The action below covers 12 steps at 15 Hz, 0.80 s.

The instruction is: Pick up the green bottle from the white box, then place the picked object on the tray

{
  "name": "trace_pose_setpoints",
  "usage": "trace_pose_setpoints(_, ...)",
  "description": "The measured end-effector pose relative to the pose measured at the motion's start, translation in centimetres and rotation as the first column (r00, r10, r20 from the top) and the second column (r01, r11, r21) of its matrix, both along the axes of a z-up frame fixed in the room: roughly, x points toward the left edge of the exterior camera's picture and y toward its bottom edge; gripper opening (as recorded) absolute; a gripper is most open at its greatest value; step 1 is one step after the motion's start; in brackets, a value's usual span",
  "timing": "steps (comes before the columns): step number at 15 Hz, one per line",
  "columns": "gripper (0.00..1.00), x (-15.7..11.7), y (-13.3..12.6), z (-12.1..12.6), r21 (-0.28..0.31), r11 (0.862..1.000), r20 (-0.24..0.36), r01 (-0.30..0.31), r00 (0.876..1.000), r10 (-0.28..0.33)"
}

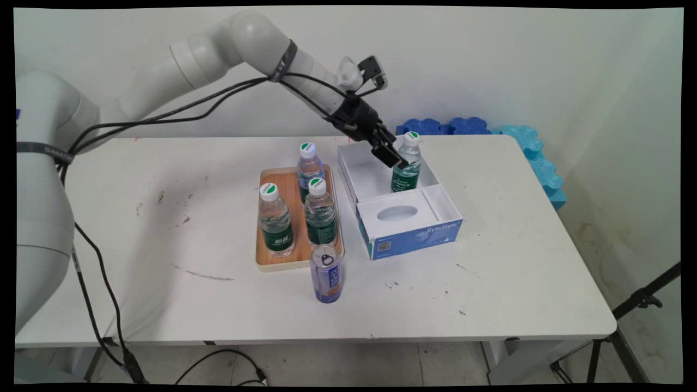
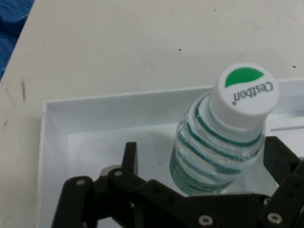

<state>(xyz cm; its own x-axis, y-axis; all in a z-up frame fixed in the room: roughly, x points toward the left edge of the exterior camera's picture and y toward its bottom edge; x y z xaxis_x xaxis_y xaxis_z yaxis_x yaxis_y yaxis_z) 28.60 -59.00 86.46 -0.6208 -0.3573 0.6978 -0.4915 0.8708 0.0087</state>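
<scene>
Tool (image 1: pixel 393 155) is standing open astride a bottle (image 1: pixel 407 163), one finger (image 2: pixel 129 156) on each side and not pressing it, as far as I can see. That bottle is standing upright in the far compartment of the white box (image 1: pixel 430 231). Three more bottles (image 1: pixel 310 204) are waiting on the wooden tray (image 1: pixel 272 261) to the left, and a can (image 1: pixel 325 274) is standing on the counter (image 1: pixel 517 272) nearer.

The main view stands above the table's (image 1: pixel 490 283) near side, looking down across it toward the back wall (image 1: pixel 490 65), far enough to take in nearly the whole tabletop. The hand view rides the gripper (image 2: pixel 199 190), staring closely down. Both share the water bottle (image 1: pixel 407 169) (image 2: pixel 223 142) in the white box (image 1: pixel 430 204) (image 2: pixel 52 142).
</scene>
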Motion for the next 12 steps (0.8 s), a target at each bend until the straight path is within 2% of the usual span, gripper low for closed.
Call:
trace_pose_setpoints(5, 1.00, -0.8, -0.5, -1.3, -0.007, 1.000, -0.007, 0.002, 1.000, -0.002)
trace_pose_setpoints(6, 0.00, -0.9, -0.6, -1.4, -0.009, 1.000, -0.008, 0.002, 1.000, -0.002)
trace_pose_setpoints(12, 0.00, -1.2, -0.9, -1.7, -0.020, 1.000, -0.020, 0.003, 1.000, -0.003)
